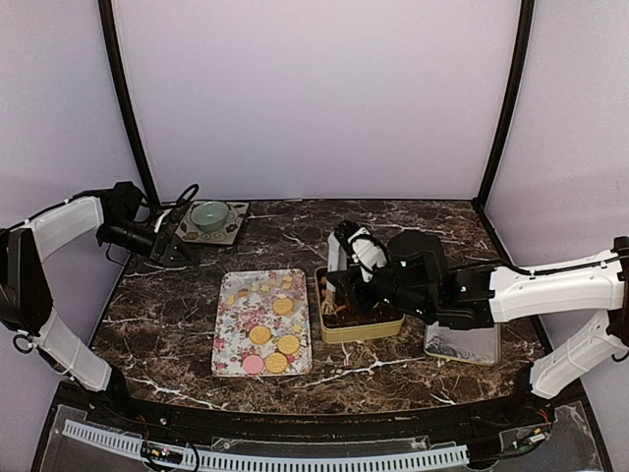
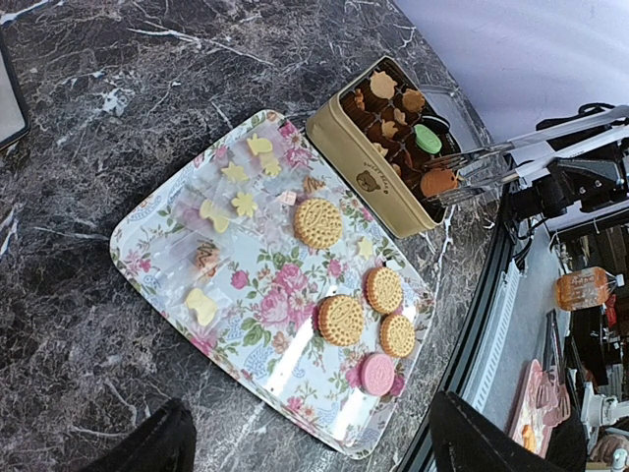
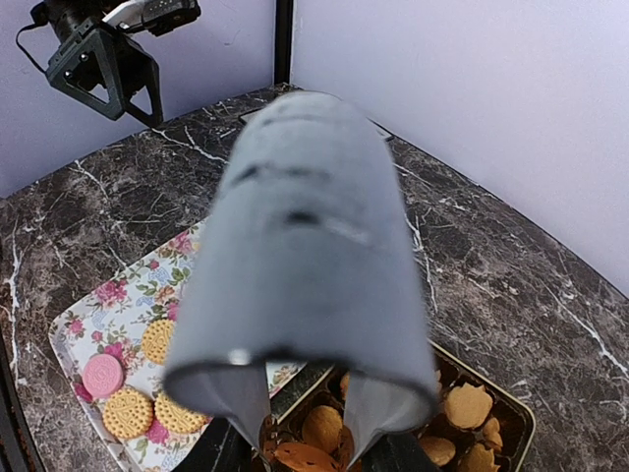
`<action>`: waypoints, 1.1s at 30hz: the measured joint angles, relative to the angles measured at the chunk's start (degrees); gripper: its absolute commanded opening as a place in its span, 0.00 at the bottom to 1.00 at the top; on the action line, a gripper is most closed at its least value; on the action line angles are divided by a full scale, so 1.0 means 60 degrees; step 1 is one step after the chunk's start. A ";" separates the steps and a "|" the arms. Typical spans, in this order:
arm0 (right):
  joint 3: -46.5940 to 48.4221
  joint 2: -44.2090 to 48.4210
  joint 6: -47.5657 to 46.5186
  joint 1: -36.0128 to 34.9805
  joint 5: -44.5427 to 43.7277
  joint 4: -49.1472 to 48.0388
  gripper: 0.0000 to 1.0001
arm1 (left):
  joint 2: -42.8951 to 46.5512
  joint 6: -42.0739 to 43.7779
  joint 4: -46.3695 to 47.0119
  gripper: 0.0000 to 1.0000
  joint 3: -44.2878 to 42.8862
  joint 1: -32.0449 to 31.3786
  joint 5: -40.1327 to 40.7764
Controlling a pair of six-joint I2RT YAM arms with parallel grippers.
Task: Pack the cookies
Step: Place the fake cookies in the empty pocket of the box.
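Note:
Several round golden cookies [image 1: 259, 334] and one pink cookie [image 1: 253, 364] lie on the flower-patterned tray [image 1: 236, 339]; they also show in the left wrist view [image 2: 341, 320]. The gold tin [image 1: 364, 329] beside it holds brown, golden and green biscuits in paper cups [image 2: 427, 138]. My right gripper [image 1: 356, 258] is over the tin, shut on metal tongs [image 2: 491, 162]. The tong tips straddle a brown cookie [image 2: 439, 182] in the tin, also seen in the right wrist view [image 3: 300, 457]. My left gripper [image 1: 157, 246] is open and empty at the far left, away from the tray.
A green bowl [image 1: 209, 214] sits on a small light tray [image 1: 234, 234] at the back left, next to my left gripper. The tin's lid [image 1: 462, 344] lies right of the tin, under my right arm. Small wrapped sweets [image 2: 241, 204] lie on the tray's far end.

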State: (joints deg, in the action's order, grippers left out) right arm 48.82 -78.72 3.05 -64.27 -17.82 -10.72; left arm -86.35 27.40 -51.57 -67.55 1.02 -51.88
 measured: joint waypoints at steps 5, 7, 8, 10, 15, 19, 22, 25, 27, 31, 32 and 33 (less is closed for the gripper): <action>0.0004 -0.0062 -0.0040 0.0098 0.0058 0.0087 0.21 | 0.0000 -0.0004 0.0000 0.85 0.0000 0.0000 0.0000; 0.0007 -0.0062 -0.0058 0.0106 0.0113 0.0095 0.22 | 0.0000 -0.0004 -0.0004 0.85 0.0000 0.0000 0.0000; 0.0007 -0.0069 -0.0069 0.0109 0.0157 0.0098 0.22 | 0.0000 -0.0004 -0.0004 0.85 0.0000 0.0000 0.0000; 0.0036 -0.0098 -0.0095 0.0109 0.0219 0.0131 0.25 | 0.0000 -0.0004 -0.0004 0.85 0.0000 0.0000 0.0000; 0.0186 -0.0171 -0.0120 0.0149 0.0277 0.0273 0.38 | 0.0000 -0.0007 -0.0004 0.85 0.0000 0.0000 0.0000; 0.0204 -0.0171 -0.0120 0.0178 0.0346 0.0331 0.41 | 0.0000 -0.0007 0.0000 0.85 0.0000 0.0004 0.0000; 0.0204 -0.0171 -0.0109 0.0219 0.0419 0.0404 0.41 | 0.0000 -0.0007 0.0000 0.85 0.0000 0.0000 0.0000; 0.0204 -0.0171 -0.0106 0.0248 0.0441 0.0455 0.41 | 0.0000 -0.0011 -0.0004 0.85 0.0000 0.0000 0.0000; 0.0204 -0.0168 -0.0102 0.0251 0.0441 0.0455 0.40 | 0.0000 -0.0007 0.0000 0.85 0.0000 0.0000 0.0000; 0.0204 -0.0153 -0.0095 0.0259 0.0433 0.0430 0.39 | 0.0000 -0.0011 -0.0004 0.85 0.0000 0.0004 0.0000; 0.0204 -0.0138 -0.0087 0.0259 0.0433 0.0423 0.38 | 0.0000 -0.0011 -0.0004 0.85 0.0000 0.0000 0.0000; 0.0204 -0.0120 -0.0073 0.0262 0.0433 0.0386 0.38 | 0.0000 -0.0011 -0.0004 0.85 0.0000 0.0000 0.0000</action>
State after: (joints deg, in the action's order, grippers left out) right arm 50.04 -79.44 2.61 -62.70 -15.22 -8.40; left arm -86.35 27.33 -51.59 -67.55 1.02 -51.88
